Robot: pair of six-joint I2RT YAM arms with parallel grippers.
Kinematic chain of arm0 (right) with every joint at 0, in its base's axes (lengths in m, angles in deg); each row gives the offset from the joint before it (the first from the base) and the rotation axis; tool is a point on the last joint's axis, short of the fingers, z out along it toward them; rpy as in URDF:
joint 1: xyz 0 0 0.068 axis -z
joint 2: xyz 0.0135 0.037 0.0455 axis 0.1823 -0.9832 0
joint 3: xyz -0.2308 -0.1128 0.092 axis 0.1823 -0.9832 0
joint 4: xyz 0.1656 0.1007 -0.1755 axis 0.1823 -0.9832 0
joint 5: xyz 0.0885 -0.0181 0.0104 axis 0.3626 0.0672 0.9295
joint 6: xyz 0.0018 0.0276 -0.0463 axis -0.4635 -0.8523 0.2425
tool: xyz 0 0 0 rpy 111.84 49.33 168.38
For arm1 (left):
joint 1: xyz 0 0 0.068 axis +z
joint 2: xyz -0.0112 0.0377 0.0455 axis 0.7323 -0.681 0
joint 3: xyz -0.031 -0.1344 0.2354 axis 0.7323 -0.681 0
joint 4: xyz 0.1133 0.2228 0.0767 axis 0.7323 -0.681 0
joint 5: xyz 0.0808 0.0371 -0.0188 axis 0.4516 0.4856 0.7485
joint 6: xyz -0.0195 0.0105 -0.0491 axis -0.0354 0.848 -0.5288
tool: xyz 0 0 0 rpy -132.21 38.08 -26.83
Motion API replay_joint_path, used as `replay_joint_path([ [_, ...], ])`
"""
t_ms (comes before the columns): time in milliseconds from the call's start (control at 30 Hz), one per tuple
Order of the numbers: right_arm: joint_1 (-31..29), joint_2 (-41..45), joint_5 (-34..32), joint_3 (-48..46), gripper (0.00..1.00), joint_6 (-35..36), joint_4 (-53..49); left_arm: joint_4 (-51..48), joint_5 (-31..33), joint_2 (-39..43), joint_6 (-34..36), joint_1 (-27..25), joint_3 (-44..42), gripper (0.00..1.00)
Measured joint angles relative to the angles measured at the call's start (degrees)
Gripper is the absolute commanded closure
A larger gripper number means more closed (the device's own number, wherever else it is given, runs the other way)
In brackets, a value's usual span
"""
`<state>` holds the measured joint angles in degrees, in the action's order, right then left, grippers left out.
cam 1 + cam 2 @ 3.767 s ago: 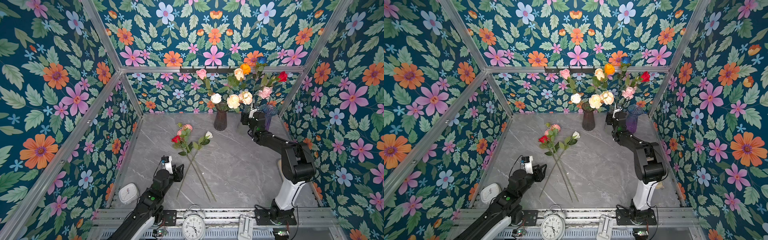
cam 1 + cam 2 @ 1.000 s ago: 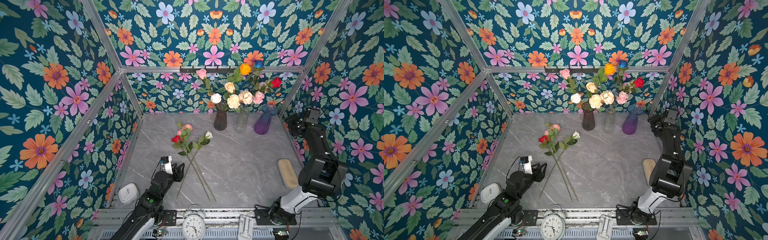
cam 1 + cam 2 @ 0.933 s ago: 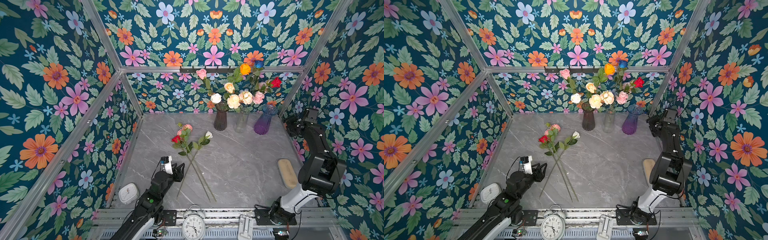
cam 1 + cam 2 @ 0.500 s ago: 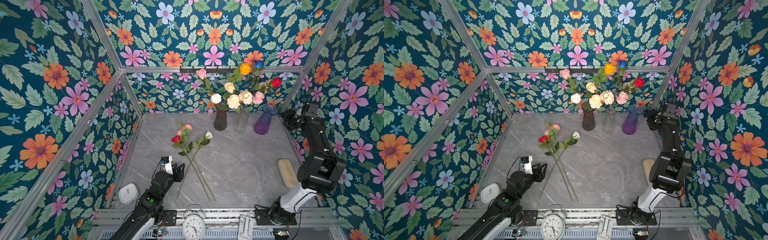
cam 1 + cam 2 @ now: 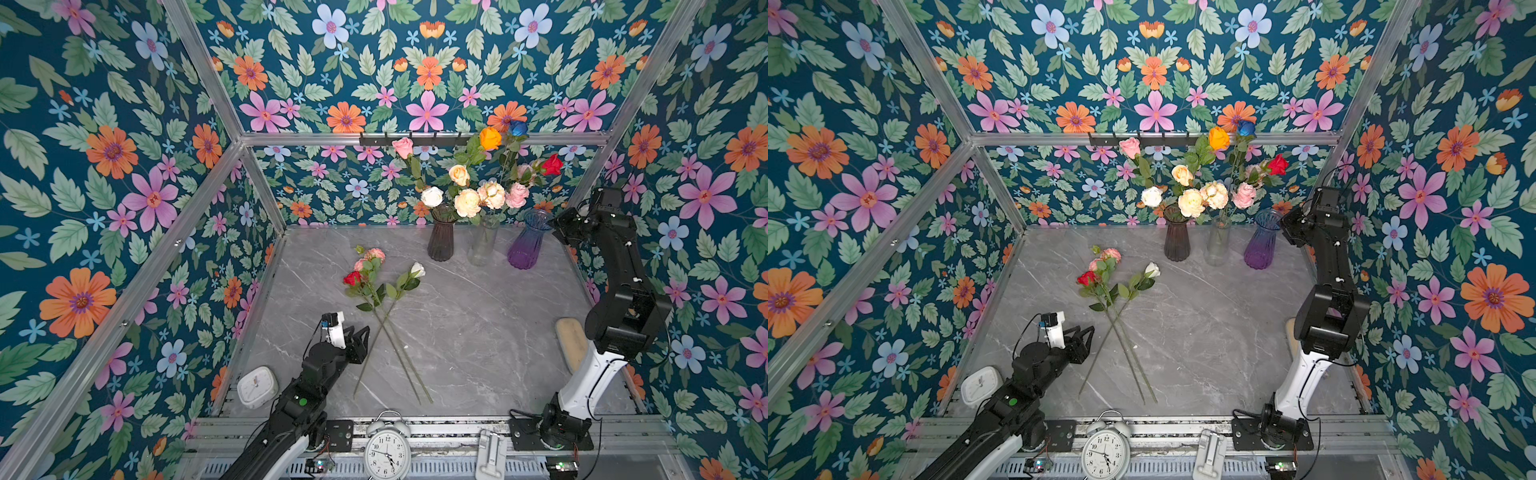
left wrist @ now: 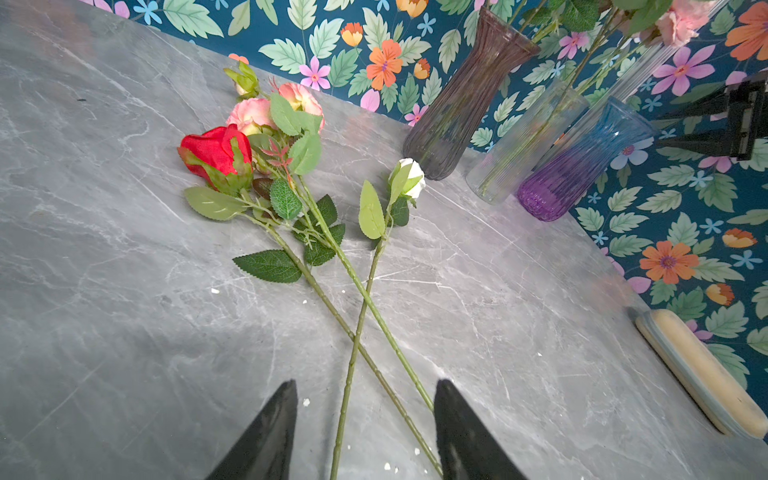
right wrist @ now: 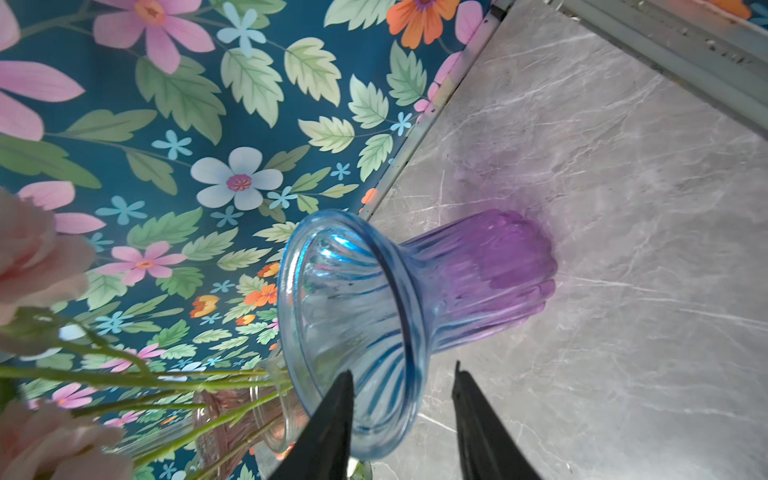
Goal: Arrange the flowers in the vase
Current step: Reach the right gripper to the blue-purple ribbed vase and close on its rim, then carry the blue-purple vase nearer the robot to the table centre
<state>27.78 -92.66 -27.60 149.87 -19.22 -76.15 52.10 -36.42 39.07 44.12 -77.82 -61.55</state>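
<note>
Flowers (image 5: 376, 282): three loose on bench (image 5: 478, 332), stems crossed, heads red, pink, white. Left hand (image 6: 365, 384) wide, empty over stems; right hand (image 7: 402, 368) apart, straddling blue-purple vase (image 7: 478, 270) rim.

We logged three loose flowers lying flat on the table (image 5: 478, 332): a red rose (image 5: 352, 277), a pink spray (image 5: 375, 254) and a white rosebud (image 5: 418, 270), their stems crossed. The dark vase (image 5: 441, 239) and the clear vase (image 5: 484, 245) stood upright, holding cream, pink, orange, blue and red blooms (image 5: 467, 203). The purple vase (image 5: 525, 245) stood upright beside them, empty.
</note>
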Motion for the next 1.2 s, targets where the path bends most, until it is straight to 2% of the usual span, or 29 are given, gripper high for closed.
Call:
replay_joint_path([
  [400, -1.6, -3.1, -2.1, 3.6, 0.66, 2.2, -4.9, 0.0, 0.0, 0.0, 0.0, 0.0, 0.0, 0.44],
  [733, -1.8, -2.6, -3.7, 2.1, 0.9, 3.1, -4.5, 0.0, 0.0, 0.3, 0.0, 0.0, 0.0, 0.44],
  [933, -2.0, 3.9, -5.8, -6.4, 1.0, 2.2, -3.0, 0.0, 0.0, 0.3, 0.0, 0.0, 0.0, 0.44],
  [1200, -2.8, 18.3, -7.4, -20.4, 1.0, 0.7, -3.1, 0.0, 0.0, 0.7, 0.0, -0.1, 0.0, 0.44],
])
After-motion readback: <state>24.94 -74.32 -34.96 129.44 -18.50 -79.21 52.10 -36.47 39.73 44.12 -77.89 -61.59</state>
